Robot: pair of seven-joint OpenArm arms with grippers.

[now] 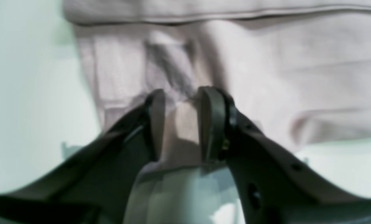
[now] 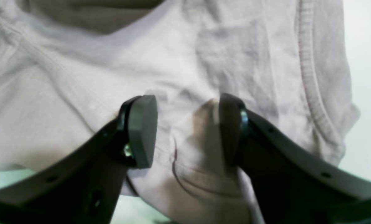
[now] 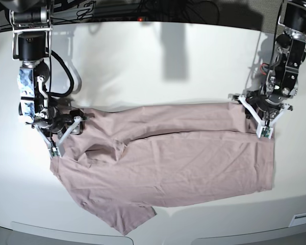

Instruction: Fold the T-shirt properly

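Left gripper (image 1: 180, 102): jaws part-closed, pinching a raised ridge of T-shirt (image 3: 168, 163) at its right far corner. Right gripper (image 2: 188, 127): jaws wider apart, cloth bunched between the pads near the collar ribbing, at the left end; a firm hold cannot be confirmed. T-shirt: spread across the table (image 3: 158, 61), far edge already turned over toward the near side along its length. Progress, as judged: first lengthwise fold made; near sleeve, remaining lengthwise fold and crosswise folds outstanding.
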